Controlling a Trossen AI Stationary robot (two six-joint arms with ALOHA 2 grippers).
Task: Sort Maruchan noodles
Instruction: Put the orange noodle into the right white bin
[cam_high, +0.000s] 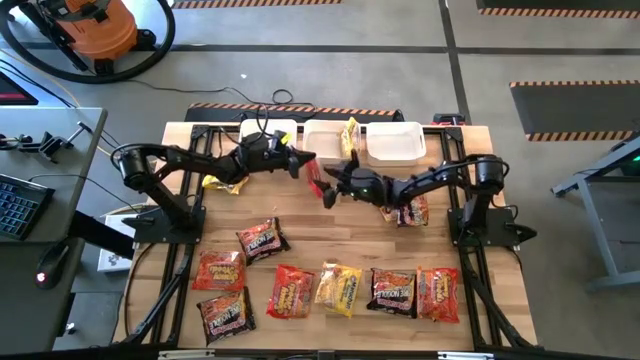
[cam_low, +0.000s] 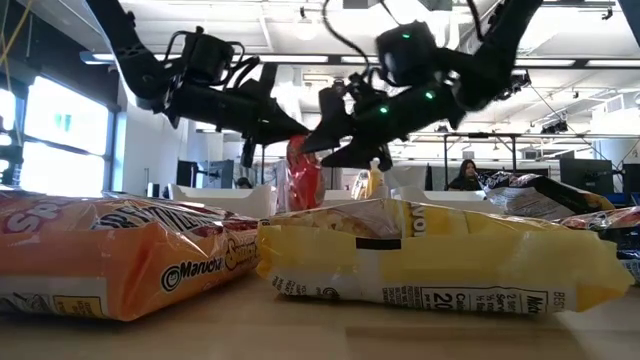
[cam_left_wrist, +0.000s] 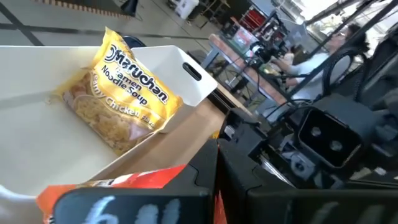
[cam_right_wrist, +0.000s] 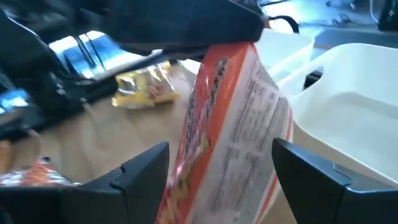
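A red Maruchan packet (cam_high: 318, 182) hangs in the air between both grippers, in front of the middle white bin (cam_high: 322, 150). My left gripper (cam_high: 303, 163) comes from the table's left and is shut on the packet's top. My right gripper (cam_high: 330, 190) comes from the right and is open. In the right wrist view its fingers (cam_right_wrist: 143, 171) stand on either side of the packet (cam_right_wrist: 236, 124); whether they touch it, I cannot tell. A yellow packet (cam_left_wrist: 124, 93) leans on edge against the middle bin's wall. My left gripper pinches the red packet by its top edge (cam_right_wrist: 230, 50) between its two fingers, which come roughly level from the table's left. The packet is lifted clear of the table and hangs upright below the fingers (cam_low: 303, 178).
Three white bins (cam_high: 395, 145) line the far edge. Several red, yellow and dark packets (cam_high: 340, 287) lie in rows near the near edge. A yellow packet (cam_high: 225, 183) lies under my left arm, and another packet (cam_high: 410, 212) under my right arm.
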